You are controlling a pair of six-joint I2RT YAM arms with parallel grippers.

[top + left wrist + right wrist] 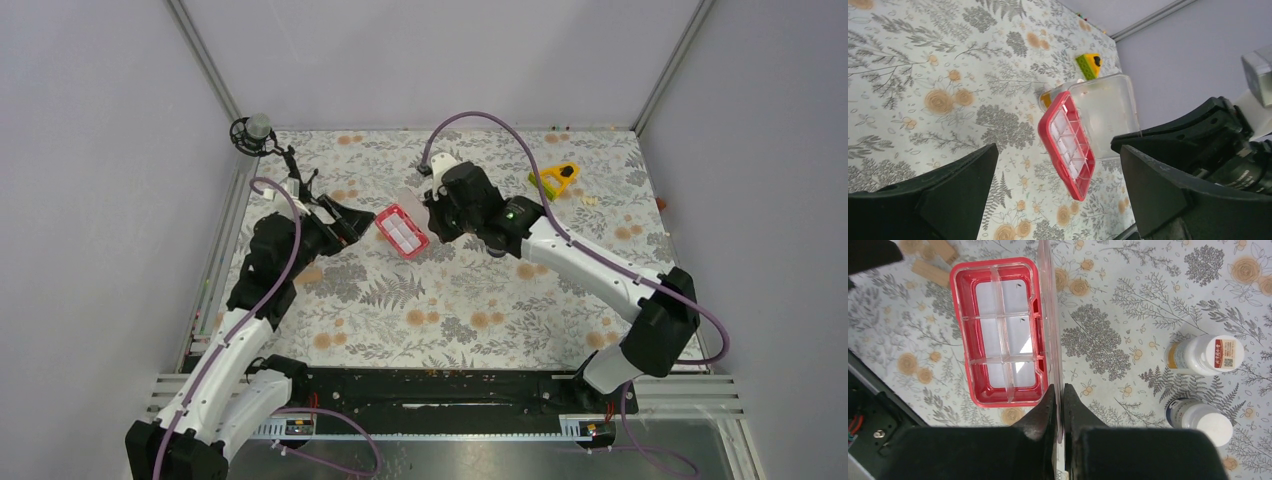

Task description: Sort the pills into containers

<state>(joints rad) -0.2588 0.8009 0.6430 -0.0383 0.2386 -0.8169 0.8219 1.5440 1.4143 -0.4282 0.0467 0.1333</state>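
Tray compartments look empty; the right gripper hides part of its lid.

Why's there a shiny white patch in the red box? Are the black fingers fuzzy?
Right wrist view: light glints off a middle compartment of the pill tray. Left wrist view: the left fingers sit close to the lens, so they look a little soft. Top view: light is even, shadows faint.

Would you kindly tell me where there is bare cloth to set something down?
The widest bare stretch of floral cloth lies on the near side of the red rectangular pill tray. Crowded around the tray: open left gripper, right gripper pinching its clear lid, two white round bottles beside.
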